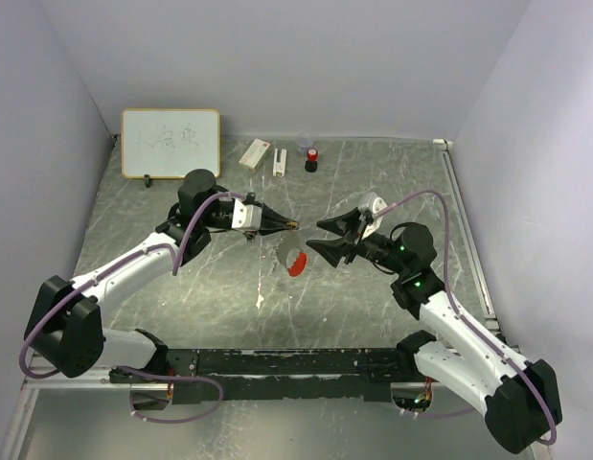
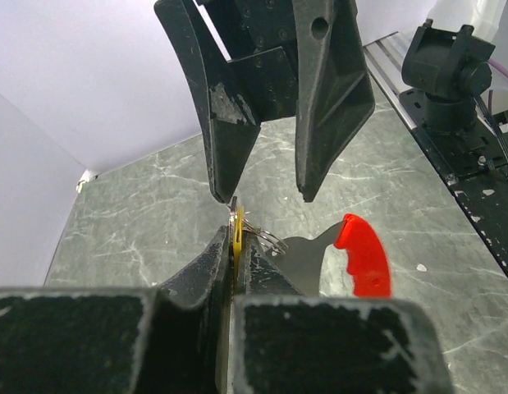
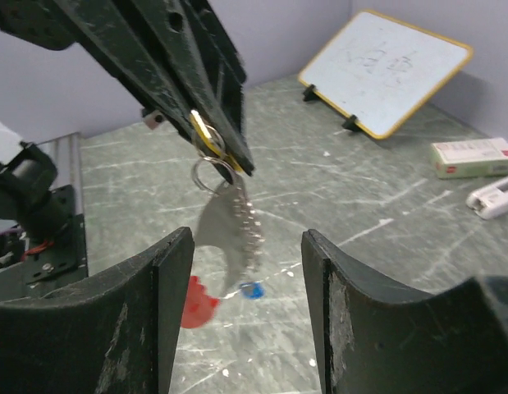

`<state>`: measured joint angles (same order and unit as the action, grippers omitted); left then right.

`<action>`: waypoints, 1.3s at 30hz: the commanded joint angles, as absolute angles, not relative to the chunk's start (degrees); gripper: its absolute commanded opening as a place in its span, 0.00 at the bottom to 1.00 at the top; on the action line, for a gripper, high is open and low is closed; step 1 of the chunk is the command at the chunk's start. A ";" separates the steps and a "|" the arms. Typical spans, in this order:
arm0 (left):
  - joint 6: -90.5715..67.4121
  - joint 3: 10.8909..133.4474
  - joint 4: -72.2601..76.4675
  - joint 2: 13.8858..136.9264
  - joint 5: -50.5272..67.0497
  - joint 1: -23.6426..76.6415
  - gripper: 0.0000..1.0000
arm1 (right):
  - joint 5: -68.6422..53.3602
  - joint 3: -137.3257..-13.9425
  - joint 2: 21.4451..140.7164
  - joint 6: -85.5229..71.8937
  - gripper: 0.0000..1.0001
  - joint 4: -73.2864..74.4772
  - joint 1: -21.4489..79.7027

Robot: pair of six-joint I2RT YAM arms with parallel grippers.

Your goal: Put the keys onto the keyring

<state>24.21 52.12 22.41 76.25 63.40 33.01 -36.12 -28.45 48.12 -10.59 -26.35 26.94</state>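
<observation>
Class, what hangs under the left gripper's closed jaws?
A flat grey blade with a red handle hangs down with the blue key. The jaws cover most of the gold key.

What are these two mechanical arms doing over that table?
The left arm's pincer is shut on a tiny tan-gold key. A flat grey blade with a red plastic handle dangles from it toward the grey marbled table. A tiny blue-headed key shows at the blade's low end. The right arm's pincer faces it, open and holding nothing.
</observation>
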 commanded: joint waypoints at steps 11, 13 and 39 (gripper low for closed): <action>23.44 53.77 25.94 78.00 65.95 32.42 0.07 | -45.96 -26.02 58.30 -22.57 0.45 -49.52 26.37; 23.36 53.94 26.04 78.11 66.31 32.43 0.07 | -45.85 -25.55 59.46 -23.61 0.44 -52.22 26.35; 22.20 53.99 26.99 78.91 65.68 32.43 0.07 | -47.91 -28.32 71.01 -30.27 0.30 -66.64 26.28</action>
<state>22.44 52.12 24.23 78.56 64.53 32.82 -47.22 -26.46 70.67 -30.06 -64.42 26.59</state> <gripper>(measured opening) 0.097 0.332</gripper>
